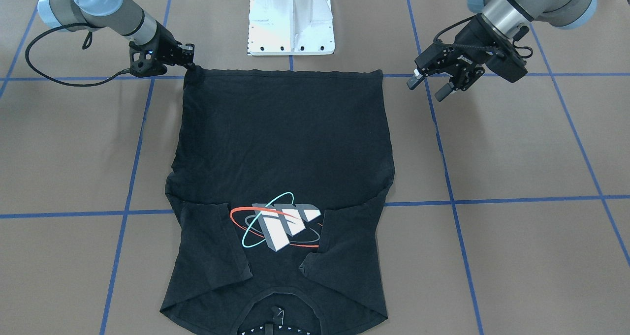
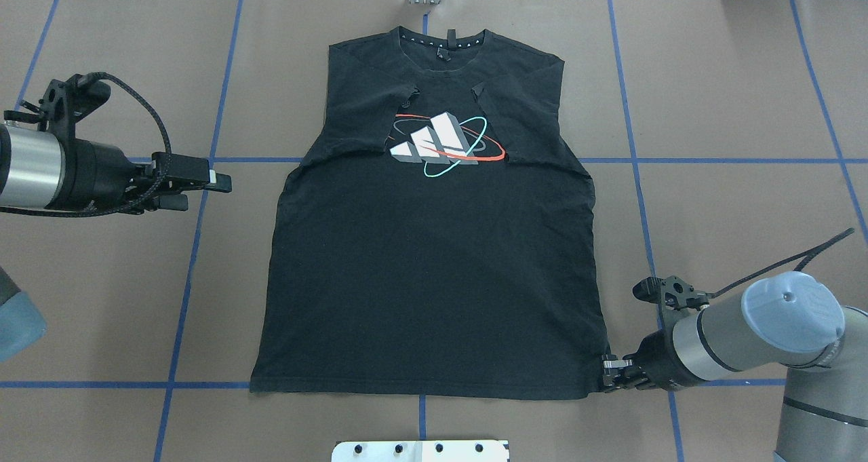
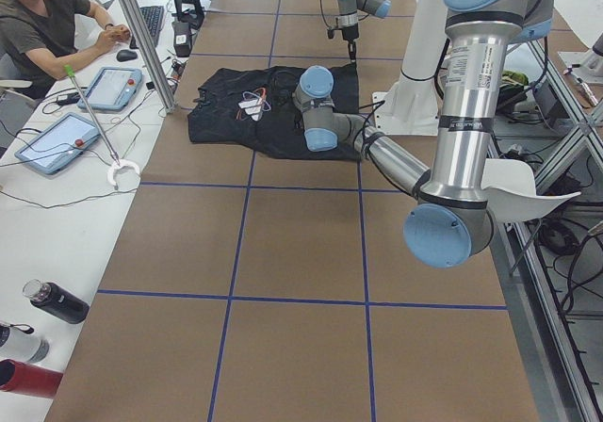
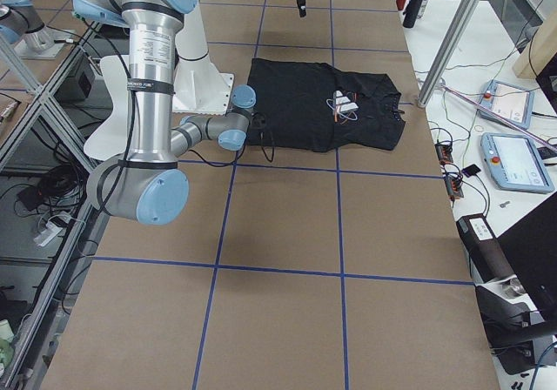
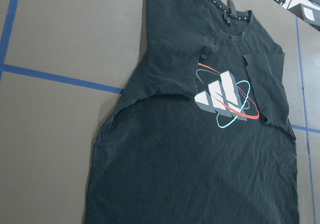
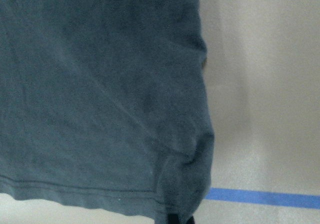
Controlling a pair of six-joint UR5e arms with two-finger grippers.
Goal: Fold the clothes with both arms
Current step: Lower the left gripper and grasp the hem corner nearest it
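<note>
The black T-shirt [image 2: 434,258] lies flat on the table with its logo [image 2: 444,143] up and both sleeves folded in over the chest. Its collar points away from the robot and its hem lies near the base. My right gripper [image 2: 608,374] sits low at the hem's right corner, shut on the bunched cloth [image 6: 182,194]; the same gripper [image 1: 189,55] shows at that corner from the front. Out to the shirt's left my left gripper [image 2: 207,192] hangs open above the table, clear of the cloth; from the front this gripper [image 1: 428,88] shows its fingers apart with nothing between them.
The white pedestal base [image 1: 291,20] stands just behind the hem. Blue tape lines [image 2: 712,160] grid the brown table. A person [image 3: 47,26] sits at a side desk with tablets [image 3: 57,144], and bottles [image 3: 57,301] lie at its near end.
</note>
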